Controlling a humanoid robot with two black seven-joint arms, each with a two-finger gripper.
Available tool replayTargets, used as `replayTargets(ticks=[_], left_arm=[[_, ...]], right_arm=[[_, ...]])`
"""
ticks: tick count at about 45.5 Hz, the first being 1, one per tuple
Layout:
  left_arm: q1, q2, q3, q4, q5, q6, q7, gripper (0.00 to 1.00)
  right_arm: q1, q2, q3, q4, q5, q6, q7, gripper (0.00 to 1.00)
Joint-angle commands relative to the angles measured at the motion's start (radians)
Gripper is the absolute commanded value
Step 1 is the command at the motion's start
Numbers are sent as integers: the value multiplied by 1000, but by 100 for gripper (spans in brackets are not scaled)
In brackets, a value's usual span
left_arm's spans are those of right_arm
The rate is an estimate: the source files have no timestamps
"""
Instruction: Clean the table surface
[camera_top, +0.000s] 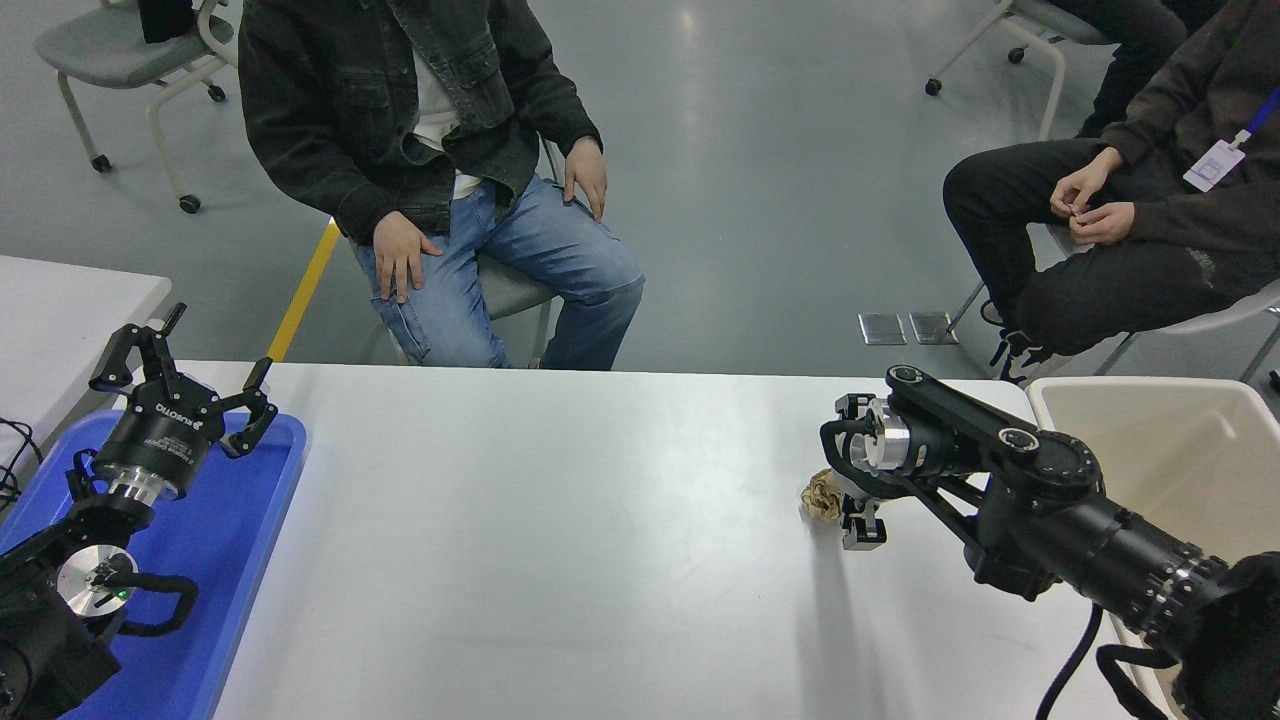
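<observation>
White tabletop, mostly bare

The table surface (560, 560) is lying flat and stretching across nearly the whole view, smooth white-grey with rounded far corners and a soft glare showing near the middle. A small crumpled tan paper wad (822, 494) is sitting on its right part.

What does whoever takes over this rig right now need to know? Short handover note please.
Left end effector: open, parked above the blue tray at the lower left, holding nothing.
Right end effector: at the crumpled brown paper wad, partly hiding it; it is open.
The wad lies on the table surface, right of centre. The beige bin stands off the table's right end.
Done: the right arm has reached the wad. No lift seen.
Left: probably grasp the wad, take it to the bin, let go. No other litter shows on the table.
</observation>
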Motion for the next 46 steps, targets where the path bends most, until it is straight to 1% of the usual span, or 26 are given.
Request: replayTargets(ticks=[1, 8, 13, 20, 25, 34, 39, 43, 46], left_arm=[[0, 0, 0, 0, 0, 1, 0, 100], [0, 0, 0, 0, 0, -1, 0, 100], [0, 0, 0, 0, 0, 0, 0, 100], [0, 0, 0, 0, 0, 1, 0, 100], [0, 0, 0, 0, 0, 1, 0, 100], [0, 0, 0, 0, 0, -1, 0, 100], [0, 0, 0, 0, 0, -1, 0, 100], [0, 0, 0, 0, 0, 0, 0, 100], [0, 0, 0, 0, 0, -1, 0, 100]], right_arm=[[9, 50, -2, -101, 1, 37, 40, 98], [9, 68, 4, -138, 4, 89, 44, 98], [9, 78, 4, -164, 5, 104, 49, 98], [13, 116, 4, -258, 7, 138, 110, 98], [15, 121, 3, -295, 7, 164, 123, 98], [21, 121, -1, -299, 7, 172, 144, 97], [19, 121, -7, -299, 7, 172, 178, 96], [19, 121, -28, -304, 7, 172, 187, 96], [19, 121, -47, -304, 7, 172, 190, 94]])
